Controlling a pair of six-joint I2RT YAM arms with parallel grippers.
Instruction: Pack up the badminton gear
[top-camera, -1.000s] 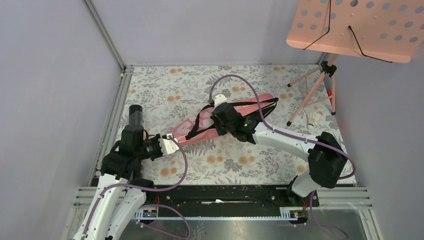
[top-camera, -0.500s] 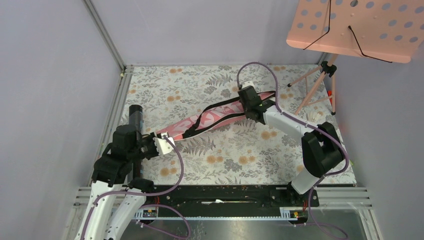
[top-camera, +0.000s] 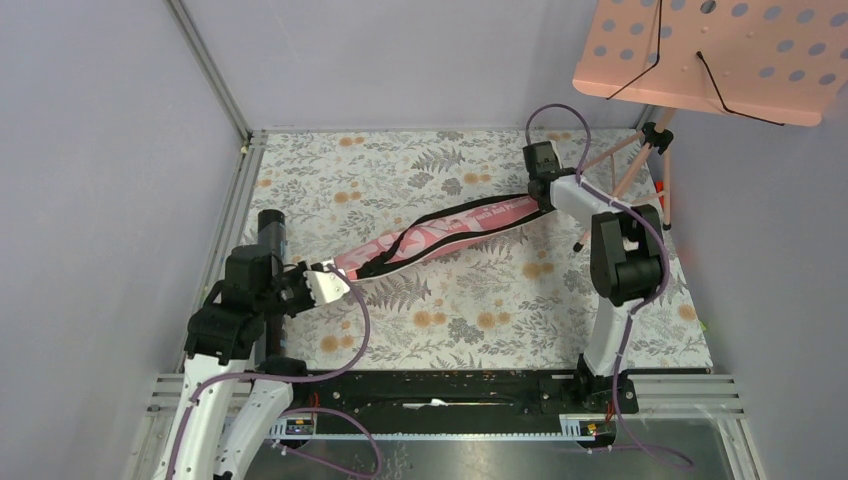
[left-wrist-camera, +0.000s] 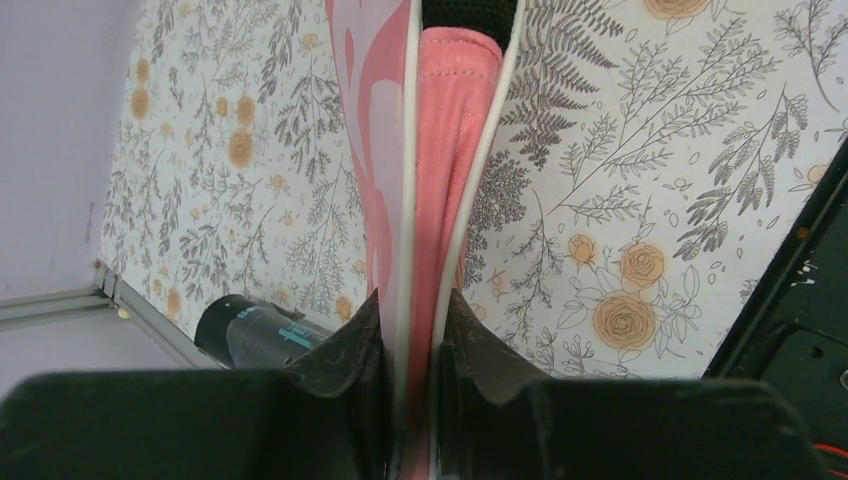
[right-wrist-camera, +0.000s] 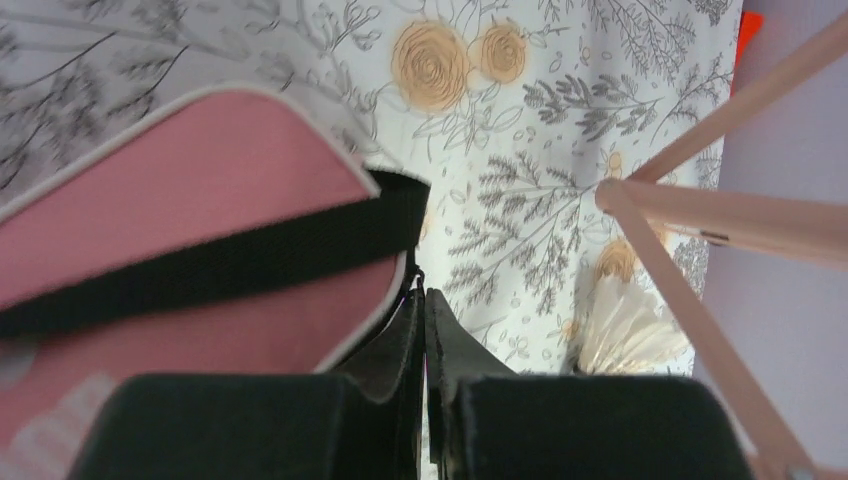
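On the table (top-camera: 450, 320), the left gripper (left-wrist-camera: 412, 325) clamped the racket bag (top-camera: 440, 232), the right gripper (right-wrist-camera: 422, 315) was pinched together, and the black tube (top-camera: 272, 232) and a shuttlecock (right-wrist-camera: 625, 335) lay unpacked.

The left gripper (left-wrist-camera: 410, 310) sits at the bottom centre of the frame, its two dark fingers (left-wrist-camera: 345, 350) pinched on the white-piped edge of the pink racket bag (left-wrist-camera: 450, 150). The bag runs straight up to the top edge (something black shows at its far end). A black tube (left-wrist-camera: 255, 330) with a teal label lies at lower left on the floral cloth (left-wrist-camera: 640, 150).
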